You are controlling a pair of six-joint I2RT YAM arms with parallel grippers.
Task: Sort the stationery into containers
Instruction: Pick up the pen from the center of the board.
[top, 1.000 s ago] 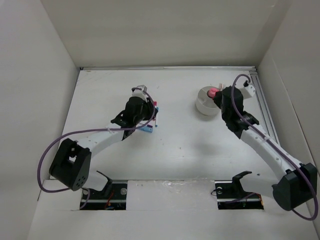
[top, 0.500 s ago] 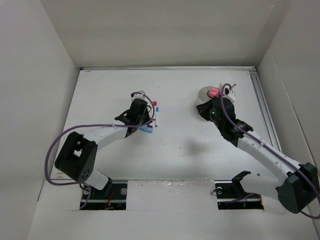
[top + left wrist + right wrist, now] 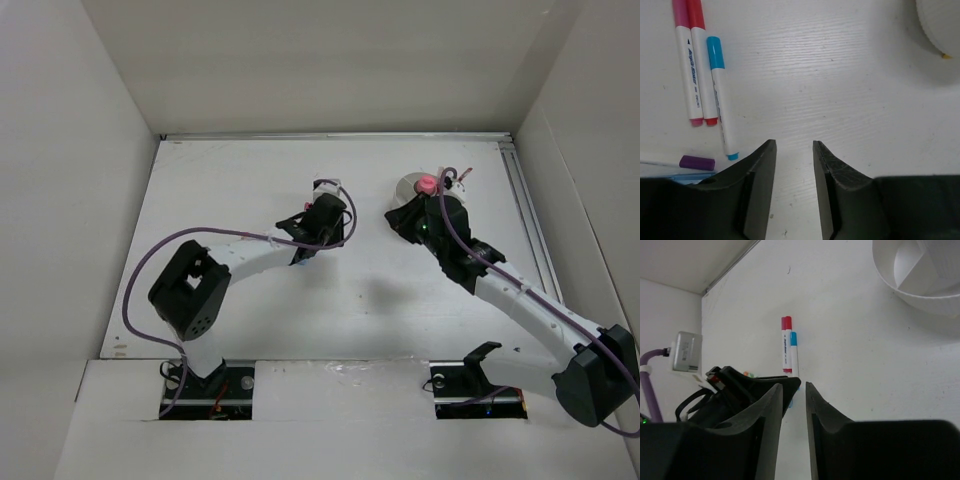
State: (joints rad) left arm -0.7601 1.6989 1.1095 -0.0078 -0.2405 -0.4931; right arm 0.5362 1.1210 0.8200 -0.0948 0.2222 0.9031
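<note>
My left gripper is open and empty above bare table; it also shows in the top view. To its left lie three white markers side by side: a pink-capped one, a red-capped one and a blue-capped one. A short purple piece lies by the left finger. The round white tub is at the upper right. My right gripper is empty, jaws a narrow gap apart, just left of the tub and facing the markers. A pink piece sits in the tub.
White walls enclose the table on three sides, and a metal rail runs along the right edge. The left arm hides most of the loose stationery in the top view; a blue bit shows beneath it. The left gripper's body sits close before the right fingers.
My left gripper has swung right, from over the stationery pile towards the table's middle. My right gripper moved left across the tub a second ago and has since held still.
</note>
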